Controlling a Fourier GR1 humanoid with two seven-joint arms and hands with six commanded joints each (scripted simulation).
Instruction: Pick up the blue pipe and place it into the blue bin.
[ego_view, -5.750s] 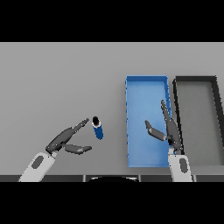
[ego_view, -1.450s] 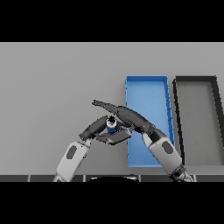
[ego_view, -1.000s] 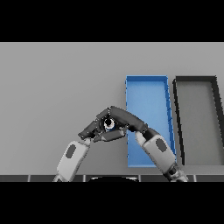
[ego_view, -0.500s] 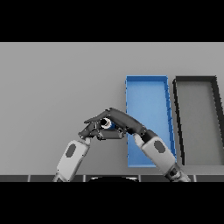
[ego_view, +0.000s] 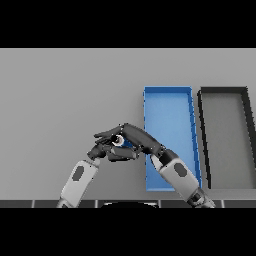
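Observation:
The blue pipe (ego_view: 119, 142) is a short dark-blue tube with a pale ring at its end, and only a small part of it shows between my two hands. It lies left of the blue bin (ego_view: 168, 90), near the bin's lower left side. My left hand (ego_view: 101, 150) comes in from the lower left, its fingers curled against the pipe from below and the left. My right hand (ego_view: 138, 139) reaches across from the lower right, over the bin's left wall, with its fingers bent over the top of the pipe. Whether the pipe rests on the table is hidden.
A black bin (ego_view: 224, 91) stands right beside the blue bin, on its right. Both bins are long trays running away from me. My right forearm (ego_view: 176, 172) lies over the blue bin's near part. Grey table (ego_view: 65, 100) stretches to the left and back.
My left hand has begun to open, while my right hand holds the pipe. The right hand's fingers have come down flatter over it, and slightly more of the pipe shows than before.

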